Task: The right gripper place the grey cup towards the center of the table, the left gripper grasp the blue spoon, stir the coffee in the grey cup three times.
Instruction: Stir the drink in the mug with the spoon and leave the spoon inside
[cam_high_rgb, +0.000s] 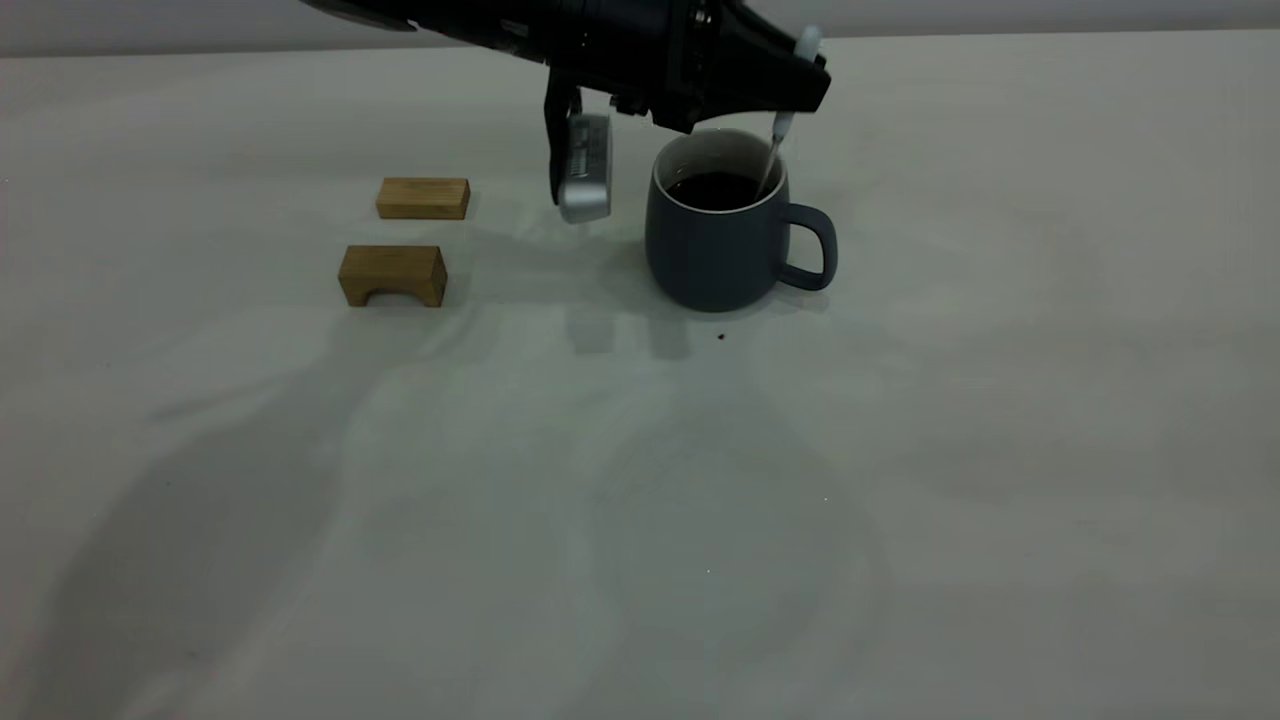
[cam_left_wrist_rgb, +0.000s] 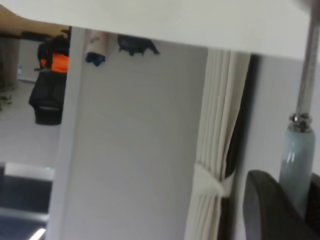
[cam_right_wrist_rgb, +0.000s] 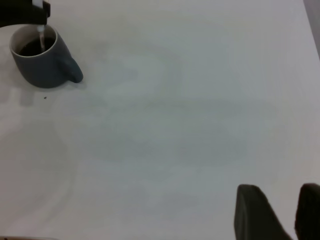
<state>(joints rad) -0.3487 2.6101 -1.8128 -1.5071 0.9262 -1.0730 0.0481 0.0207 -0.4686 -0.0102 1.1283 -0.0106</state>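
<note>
The grey cup (cam_high_rgb: 720, 250) stands upright near the middle of the table (cam_high_rgb: 700, 520), its handle toward the right side, with dark coffee (cam_high_rgb: 715, 188) inside. My left gripper (cam_high_rgb: 805, 85) hangs just above the cup's rim, shut on the blue spoon (cam_high_rgb: 783, 125). The spoon's metal neck runs down into the coffee and its bowl is hidden in the liquid. In the left wrist view the pale handle (cam_left_wrist_rgb: 298, 160) sits between the dark fingers (cam_left_wrist_rgb: 265, 210). My right gripper (cam_right_wrist_rgb: 290, 215) is partly open and holds nothing, far from the cup (cam_right_wrist_rgb: 40, 65), above bare table.
Two brown wooden blocks lie left of the cup, a flat one (cam_high_rgb: 423, 198) farther back and an arched one (cam_high_rgb: 393, 275) nearer. A tiny dark speck (cam_high_rgb: 721, 337) sits in front of the cup. A silver-grey part (cam_high_rgb: 585, 165) hangs from the left arm beside the cup.
</note>
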